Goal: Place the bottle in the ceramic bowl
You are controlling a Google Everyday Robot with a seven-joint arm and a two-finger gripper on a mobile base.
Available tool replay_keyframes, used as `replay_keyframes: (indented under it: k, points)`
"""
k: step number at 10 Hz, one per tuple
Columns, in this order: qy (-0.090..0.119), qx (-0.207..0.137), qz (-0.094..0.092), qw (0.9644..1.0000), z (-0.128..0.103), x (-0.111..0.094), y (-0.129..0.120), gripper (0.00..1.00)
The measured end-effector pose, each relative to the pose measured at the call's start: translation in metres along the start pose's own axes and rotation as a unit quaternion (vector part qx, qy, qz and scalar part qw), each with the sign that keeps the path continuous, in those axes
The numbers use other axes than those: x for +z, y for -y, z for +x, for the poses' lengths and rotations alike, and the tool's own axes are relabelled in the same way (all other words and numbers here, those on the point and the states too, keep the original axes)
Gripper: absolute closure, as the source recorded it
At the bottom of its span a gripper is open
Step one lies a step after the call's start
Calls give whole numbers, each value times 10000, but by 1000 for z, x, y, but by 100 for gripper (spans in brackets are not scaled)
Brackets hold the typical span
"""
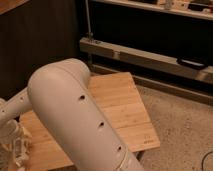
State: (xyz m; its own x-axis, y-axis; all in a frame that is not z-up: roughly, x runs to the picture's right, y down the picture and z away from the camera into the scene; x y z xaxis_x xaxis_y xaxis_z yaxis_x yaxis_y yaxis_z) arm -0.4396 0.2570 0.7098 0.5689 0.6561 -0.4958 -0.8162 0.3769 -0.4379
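White arm over the wooden table, pincer off its left end.

The gripper (15,146) hangs at the left edge of the wooden table (125,107), its pale fingers spread. The bulky arm (75,117) covers the table's left half; bottle and ceramic bowl are out of sight, perhaps hidden behind it.

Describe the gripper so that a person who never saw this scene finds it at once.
Start at the wooden table in the middle, which the big white arm crosses. Follow the arm to the picture's lower left corner, at the table's left end: the gripper is there. Unlike the smooth, rounded arm shell with its dark holes, it is a small, pale, uneven piece.
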Motion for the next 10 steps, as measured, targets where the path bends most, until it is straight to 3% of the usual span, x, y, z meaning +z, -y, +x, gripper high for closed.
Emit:
replay_keyframes:
  k: [5,10]
  points:
    - [-58,-64,-77,9999,-3,5,-19,35]
    - [-189,-87,94,9997,-1,21,-31,35]
